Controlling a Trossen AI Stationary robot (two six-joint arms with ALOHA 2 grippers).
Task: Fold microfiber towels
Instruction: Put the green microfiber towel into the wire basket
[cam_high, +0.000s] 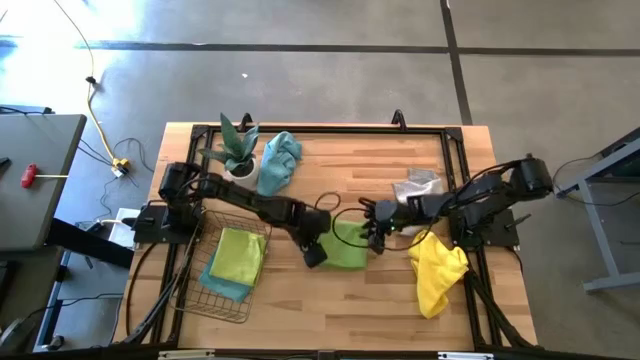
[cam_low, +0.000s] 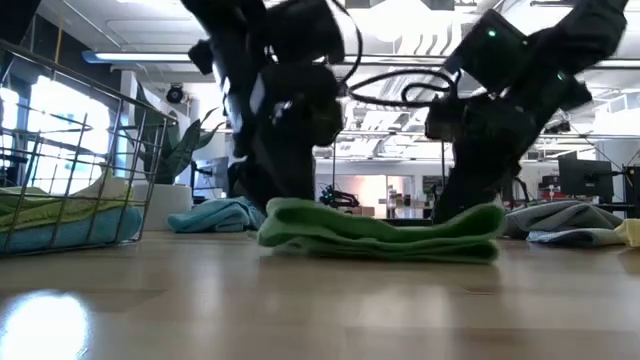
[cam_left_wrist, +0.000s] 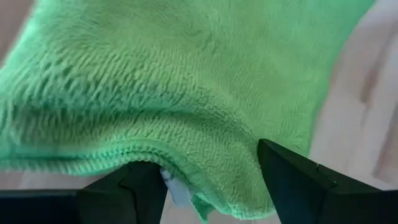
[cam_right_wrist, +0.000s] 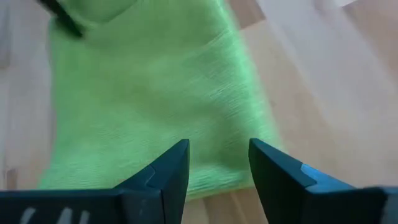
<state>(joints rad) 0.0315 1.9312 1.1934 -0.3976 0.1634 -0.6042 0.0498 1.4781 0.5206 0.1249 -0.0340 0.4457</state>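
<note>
A lime green microfiber towel (cam_high: 348, 248) lies folded in several layers on the middle of the table; the low view shows it as a flat, thick bundle (cam_low: 380, 235). My left gripper (cam_high: 315, 252) stands open at its left end, slanting down, and the towel's hemmed edge (cam_left_wrist: 186, 180) reaches in between the fingers. At the towel's right end my right gripper (cam_high: 375, 238) hovers open, with green cloth (cam_right_wrist: 149, 93) showing through the gap between its fingers (cam_right_wrist: 217, 168). My left gripper's open fingers (cam_left_wrist: 292, 180) stand on either side of the green towel's hemmed edge; whether they touch the cloth, I cannot tell. My right gripper touches nothing that shows.
A dark wire basket (cam_high: 190, 290) at the near left holds a lime towel (cam_high: 238, 255) on a teal one. A teal towel (cam_high: 280, 160) lies beside a potted plant (cam_high: 238, 150) at the far left. A grey towel (cam_high: 418, 187) and a yellow one (cam_high: 438, 275) lie at the right.
</note>
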